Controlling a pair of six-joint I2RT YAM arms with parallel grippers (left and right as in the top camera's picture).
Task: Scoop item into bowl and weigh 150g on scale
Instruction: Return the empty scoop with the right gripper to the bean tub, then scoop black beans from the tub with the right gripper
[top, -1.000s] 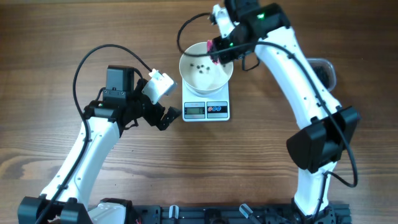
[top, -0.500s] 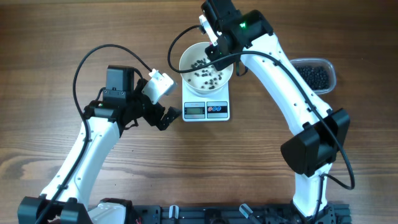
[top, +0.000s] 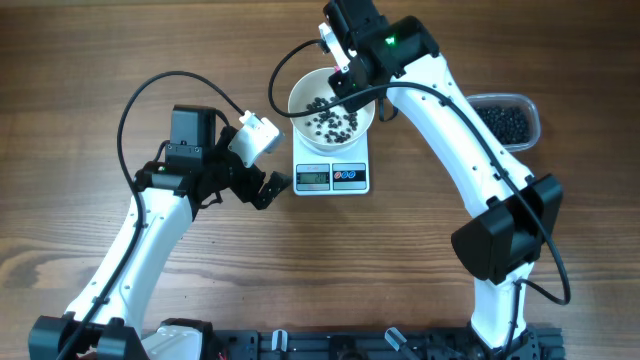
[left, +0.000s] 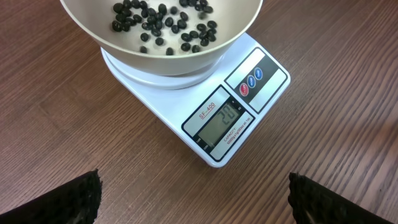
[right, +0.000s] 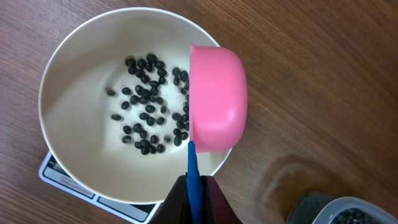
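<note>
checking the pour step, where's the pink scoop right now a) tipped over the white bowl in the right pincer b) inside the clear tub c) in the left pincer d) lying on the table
a: the pink scoop hangs mouth-down over the bowl, handle pinched in the right pincer

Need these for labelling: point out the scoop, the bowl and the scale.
scoop (right: 214, 93): right wrist view, on the pink cup's rounded back.
bowl (right: 71, 74): right wrist view, on its bare inner wall.
scale (left: 222, 121): left wrist view, on its display.
</note>
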